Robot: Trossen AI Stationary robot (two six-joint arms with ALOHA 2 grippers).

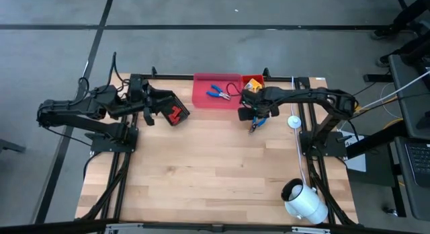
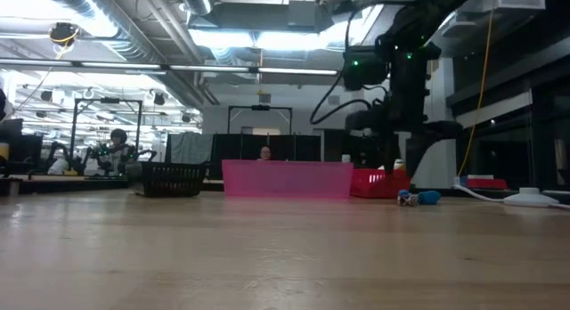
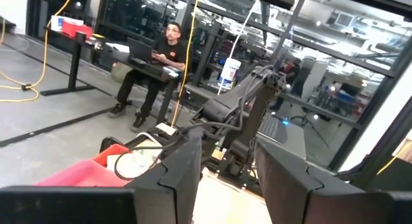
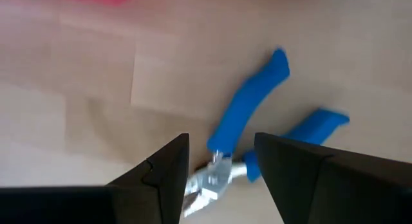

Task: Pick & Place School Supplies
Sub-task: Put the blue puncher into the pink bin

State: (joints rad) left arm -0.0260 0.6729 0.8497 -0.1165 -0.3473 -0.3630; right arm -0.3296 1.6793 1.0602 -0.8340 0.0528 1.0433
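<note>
A blue-handled plier-like tool [image 1: 258, 124] lies flat on the wooden table in front of the orange bin; the low view shows it as the pliers [image 2: 417, 198]. My right gripper [image 4: 222, 143] hovers just above it, open. Its fingers stand either side of the metal head [image 4: 211, 177], and the blue handles [image 4: 252, 105] point away. A second pair of pliers [image 1: 218, 92] lies in the pink bin [image 1: 201, 101]. Red pieces [image 1: 177, 114] sit in the black bin. Yellow boxes [image 1: 254, 83] sit in the orange bin. My left gripper [image 3: 226, 153] is open and empty, held by the black bin.
The pink bin [image 2: 285, 179], orange bin [image 2: 378, 183] and black mesh bin [image 2: 174, 178] line the far edge. A large white cylinder [image 1: 304, 202] lies near the right front corner, and a white cable [image 1: 300, 150] runs along the right side. A seated person [image 3: 158, 63] is beyond the table.
</note>
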